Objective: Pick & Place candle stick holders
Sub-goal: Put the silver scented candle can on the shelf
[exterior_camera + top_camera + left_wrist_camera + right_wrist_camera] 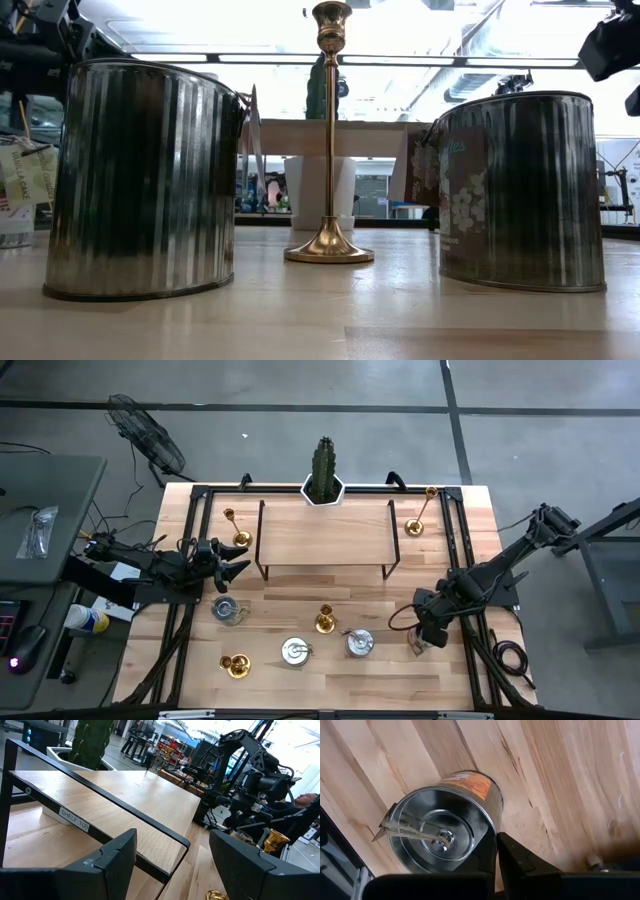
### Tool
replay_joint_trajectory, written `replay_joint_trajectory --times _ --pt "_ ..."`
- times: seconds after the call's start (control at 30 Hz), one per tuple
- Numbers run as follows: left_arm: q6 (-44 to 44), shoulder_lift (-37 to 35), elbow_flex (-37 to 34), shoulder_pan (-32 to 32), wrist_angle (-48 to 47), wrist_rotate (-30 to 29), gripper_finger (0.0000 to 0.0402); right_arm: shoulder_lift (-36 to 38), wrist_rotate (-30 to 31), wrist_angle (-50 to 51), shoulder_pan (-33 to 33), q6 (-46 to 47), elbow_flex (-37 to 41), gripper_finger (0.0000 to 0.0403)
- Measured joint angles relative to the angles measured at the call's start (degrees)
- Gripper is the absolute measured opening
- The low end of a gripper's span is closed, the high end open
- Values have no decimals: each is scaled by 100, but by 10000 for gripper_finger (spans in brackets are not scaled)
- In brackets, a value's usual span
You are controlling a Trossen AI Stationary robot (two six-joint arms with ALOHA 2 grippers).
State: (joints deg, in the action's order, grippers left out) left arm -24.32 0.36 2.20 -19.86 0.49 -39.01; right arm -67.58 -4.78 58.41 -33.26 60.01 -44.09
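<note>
Four gold candle stick holders stand on their round bases on the wooden table. One is at the far left (238, 536), one at the far right (415, 526), one in the middle (324, 622) and one at the near left (235, 666). The low view shows a tall one (329, 140) between two tins. My left gripper (234, 566) is open and empty beside the shelf's left end, just near of the far-left holder; its fingers (115, 865) face the shelf. My right gripper (424, 632) is shut above a silver tin (445, 830) at the near right. My right gripper's shut fingers (512, 857) point down at the lidded tin's rim (492, 827). I cannot tell whether they touch it. The tin stands upright on the table.
A black-framed wooden shelf (325, 535) stands at the table's far middle, with a cactus in a white pot (323, 475) behind it. Three more silver tins (228, 610) (295, 651) (359, 643) stand among the near holders. A black frame (195, 495) runs along the table's edges.
</note>
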Motion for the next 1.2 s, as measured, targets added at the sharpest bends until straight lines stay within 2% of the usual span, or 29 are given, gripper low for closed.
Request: replay_joint_trajectory --times 0.7,1.2 --pt "0 0 2 -2 2 -2 245 2 36 21 9 734 -421 3" --pt "1 2 2 -1 1 0 245 15 -143 478 608 685 -1196 3"
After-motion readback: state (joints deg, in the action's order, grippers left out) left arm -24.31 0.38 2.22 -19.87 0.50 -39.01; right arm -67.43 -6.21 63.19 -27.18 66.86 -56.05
